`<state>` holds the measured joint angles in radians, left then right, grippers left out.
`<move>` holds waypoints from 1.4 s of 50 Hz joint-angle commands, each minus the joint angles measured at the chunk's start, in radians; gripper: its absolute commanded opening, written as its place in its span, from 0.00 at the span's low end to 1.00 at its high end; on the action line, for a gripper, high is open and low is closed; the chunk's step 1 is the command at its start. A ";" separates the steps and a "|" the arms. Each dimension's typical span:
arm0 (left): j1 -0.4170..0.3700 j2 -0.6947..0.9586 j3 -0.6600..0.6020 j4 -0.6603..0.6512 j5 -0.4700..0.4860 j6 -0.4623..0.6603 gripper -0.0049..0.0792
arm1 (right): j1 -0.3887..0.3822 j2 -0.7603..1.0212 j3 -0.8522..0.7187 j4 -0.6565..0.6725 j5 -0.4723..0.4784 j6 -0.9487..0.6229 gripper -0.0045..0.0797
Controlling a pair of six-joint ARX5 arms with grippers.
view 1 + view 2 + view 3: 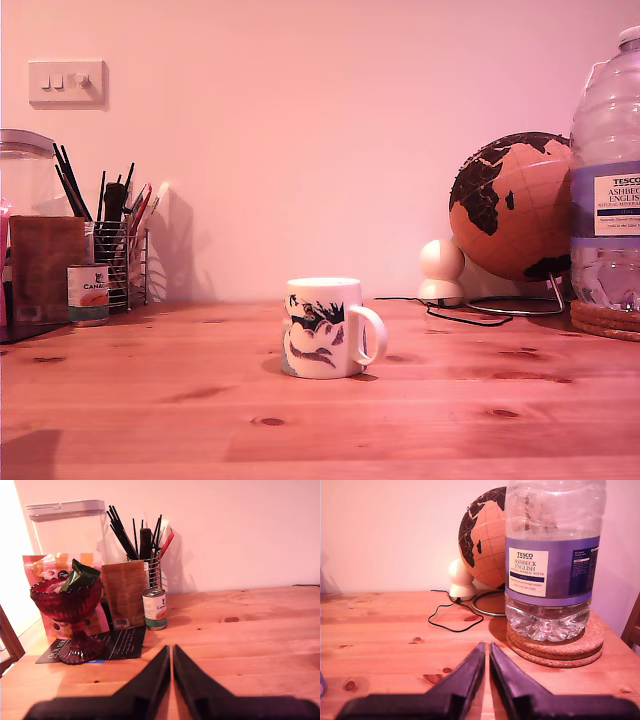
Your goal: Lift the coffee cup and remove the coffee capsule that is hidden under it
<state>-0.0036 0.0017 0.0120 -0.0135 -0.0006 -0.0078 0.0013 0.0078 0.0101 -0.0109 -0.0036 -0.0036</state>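
The coffee cup (pixel 324 327), white with a dark blue-black print and a loop handle toward the exterior view's right, stands mouth down on the wooden table (pixel 320 420) near the middle of the exterior view. The coffee capsule is hidden. Neither arm shows in the exterior view. In the first wrist view my first gripper (pixel 171 649) is shut with nothing in it, low over the table and pointing toward a small labelled tin can (pixel 154 609). In the second wrist view my second gripper (pixel 487 645) is also shut and empty, facing a big water bottle (pixel 549 560).
At the exterior view's left stand the tin can (pixel 88 293), a wire pen holder (pixel 122 262) and a brown packet (pixel 45 265). A red glass dish (pixel 67 612) shows in the first wrist view. A globe (pixel 512 205), black cable (pixel 462 316) and bottle (pixel 607 170) on cork coasters (pixel 604 320) stand at the right.
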 commanded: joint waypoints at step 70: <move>-0.069 0.042 0.016 0.069 0.603 -0.397 0.04 | 0.089 0.042 0.132 -0.023 -0.406 0.349 0.25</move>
<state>-0.0605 0.0200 0.0086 0.0578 0.5945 -0.3985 0.0666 0.0227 0.1062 -0.0261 -0.3996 0.3412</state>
